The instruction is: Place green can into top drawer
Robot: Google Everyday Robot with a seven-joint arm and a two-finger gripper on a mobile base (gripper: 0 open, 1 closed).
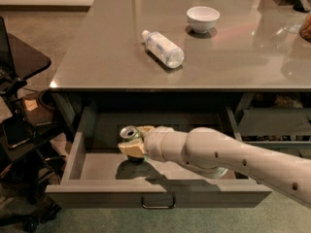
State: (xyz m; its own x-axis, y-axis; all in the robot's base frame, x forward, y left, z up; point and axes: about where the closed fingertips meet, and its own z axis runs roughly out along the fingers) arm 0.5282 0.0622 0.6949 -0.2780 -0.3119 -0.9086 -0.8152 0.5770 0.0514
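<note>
The top drawer (92,178) is pulled open under the grey table, with a small metal bar handle (158,204) at front centre. My gripper (133,143) reaches in from the right, inside the drawer's left half. Its tan fingers (127,149) are shut on the green can (129,134), which stands upright with its silver top showing. The can's base is at or just above the drawer floor; its middle is hidden by the fingers.
A clear plastic bottle (163,48) lies on the table top (97,62), and a white bowl (202,19) stands behind it. A black stand with gear (19,106) is at the left. Narrower drawers (272,125) are at the right.
</note>
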